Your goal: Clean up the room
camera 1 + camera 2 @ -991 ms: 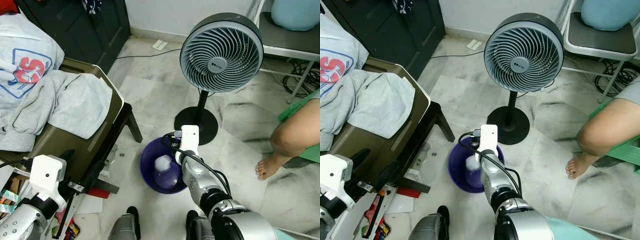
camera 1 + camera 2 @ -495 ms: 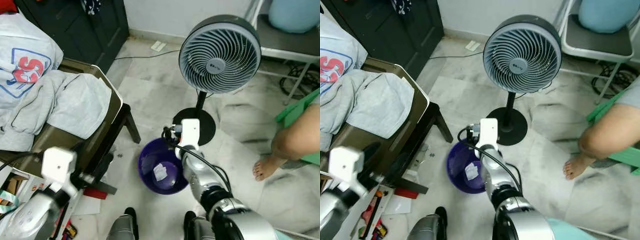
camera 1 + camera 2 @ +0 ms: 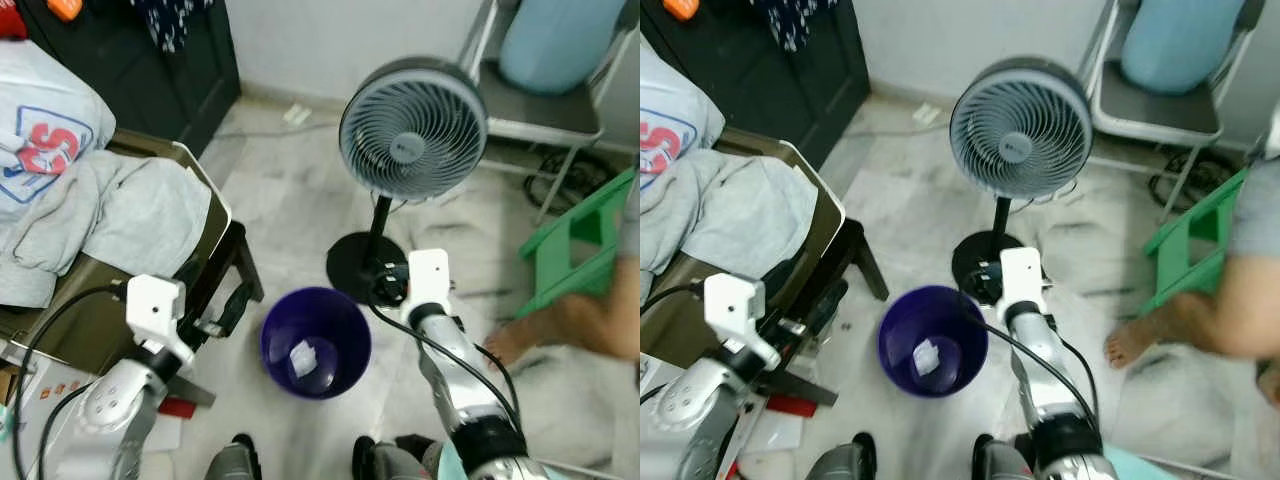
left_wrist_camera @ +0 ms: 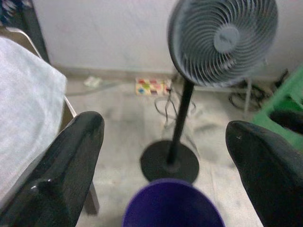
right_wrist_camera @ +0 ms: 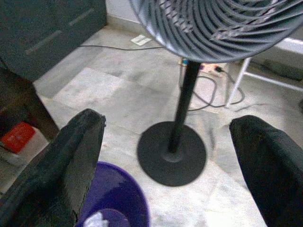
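A purple bin stands on the marble floor in front of me, with a crumpled white paper lying at its bottom. My right gripper hovers just right of the bin's rim, over the fan's base, and is open and empty. My left gripper hangs left of the bin beside the chair leg, open with nothing between its fingers. The bin's rim lies below both grippers.
A standing fan with a round black base is just behind the bin. An olive chair piled with grey clothes is at left. A green stool and a person's foot are at right. A power strip and cables lie by the wall.
The white paper left my right gripper and now lies in the bin. The right gripper has drawn back toward the fan base. My left arm has moved toward the bin. The camera has shifted.
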Robot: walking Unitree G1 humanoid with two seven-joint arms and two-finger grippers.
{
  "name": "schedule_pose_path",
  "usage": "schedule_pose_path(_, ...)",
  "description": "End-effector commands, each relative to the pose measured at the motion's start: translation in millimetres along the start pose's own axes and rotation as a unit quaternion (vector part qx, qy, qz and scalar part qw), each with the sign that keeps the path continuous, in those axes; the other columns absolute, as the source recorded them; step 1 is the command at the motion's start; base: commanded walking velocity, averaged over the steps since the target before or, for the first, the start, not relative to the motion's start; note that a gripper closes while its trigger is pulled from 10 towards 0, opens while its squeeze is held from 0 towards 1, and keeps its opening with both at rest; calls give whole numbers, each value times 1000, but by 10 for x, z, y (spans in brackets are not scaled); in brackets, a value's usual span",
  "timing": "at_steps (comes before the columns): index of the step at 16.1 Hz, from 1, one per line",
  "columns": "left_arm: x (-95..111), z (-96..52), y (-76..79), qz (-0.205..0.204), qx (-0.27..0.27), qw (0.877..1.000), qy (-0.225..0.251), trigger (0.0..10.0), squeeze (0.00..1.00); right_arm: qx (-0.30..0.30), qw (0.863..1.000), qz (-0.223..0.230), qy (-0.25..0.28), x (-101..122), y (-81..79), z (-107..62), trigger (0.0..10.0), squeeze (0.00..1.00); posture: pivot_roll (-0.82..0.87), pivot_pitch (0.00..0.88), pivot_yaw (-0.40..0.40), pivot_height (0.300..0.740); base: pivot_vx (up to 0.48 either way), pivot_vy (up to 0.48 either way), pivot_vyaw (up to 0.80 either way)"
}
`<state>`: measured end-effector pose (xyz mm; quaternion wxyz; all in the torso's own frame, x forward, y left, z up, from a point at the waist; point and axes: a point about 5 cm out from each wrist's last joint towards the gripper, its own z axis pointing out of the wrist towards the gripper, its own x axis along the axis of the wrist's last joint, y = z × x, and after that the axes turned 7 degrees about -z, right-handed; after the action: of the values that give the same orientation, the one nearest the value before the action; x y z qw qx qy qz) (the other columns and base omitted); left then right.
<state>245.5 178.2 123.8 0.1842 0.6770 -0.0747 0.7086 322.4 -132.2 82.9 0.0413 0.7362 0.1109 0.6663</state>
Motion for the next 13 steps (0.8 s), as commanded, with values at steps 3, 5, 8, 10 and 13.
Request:
schedule_pose_path(3,-54,34,-73,5,34,999,10,10000,0,-15,1000,-5,-11,-1,128,-79,10000,1000,19,73,-28,740,0,0,0)
schedule_pose_path(5,-79,4,-88,7,48,999,15,10000,0,-18,1000,-3,-6,40,221,-127,10000,992,33,59,-46,740,0,0,0)
schedule_pose_path(8,-144,-20,-99,1,69,997,21,10000,0,9,999,-45,0,114,151,-101,10000,0,40,59,-61,740,0,0,196)
schedule_pose_path(10,-168,-2,-67,-2,70,997,22,10000,0,32,999,-35,26,256,15,-47,10000,0,39,68,-59,740,0,0,800)
schedule_pose_path(13,-191,-33,-41,-3,71,997,21,10000,0,39,998,-24,37,326,-50,-64,10000,0,41,78,-61,740,0,0,796)
